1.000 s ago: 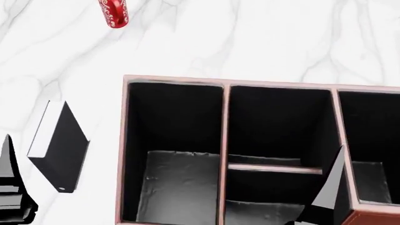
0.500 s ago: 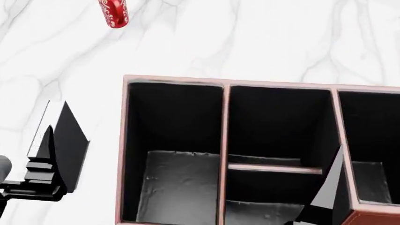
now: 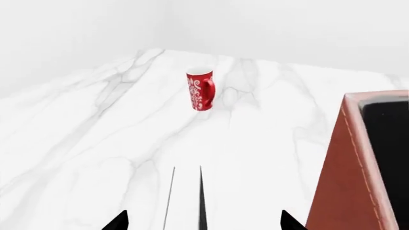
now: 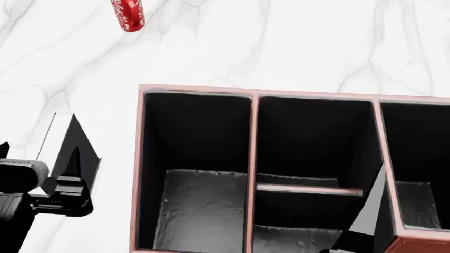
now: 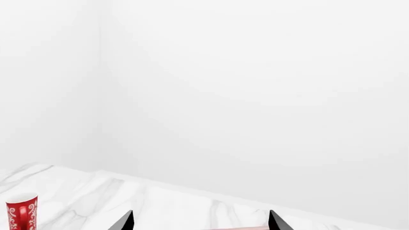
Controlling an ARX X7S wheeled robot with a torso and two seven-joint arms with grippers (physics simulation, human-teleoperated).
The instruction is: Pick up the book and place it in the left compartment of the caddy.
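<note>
The book [image 4: 72, 145] stands on the white marble table [image 4: 302, 47] just left of the caddy [image 4: 256, 174], outside it, with the left gripper [image 4: 67, 174] directly over it; in the left wrist view its top edge [image 3: 187, 201] shows between the spread fingertips [image 3: 118, 223], which are parted on either side of it without visibly touching. Right of the book, the left compartment [image 4: 200, 205] shows a bare greyish floor. The right gripper [image 5: 199, 221] hangs over the caddy's right part, its tips wide apart and holding nothing.

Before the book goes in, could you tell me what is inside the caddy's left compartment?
The left compartment of the caddy shows only black walls and a bare greyish textured floor, with nothing lying in it. Its floor is seen down to the near rim, just inside the picture's edge.
</note>
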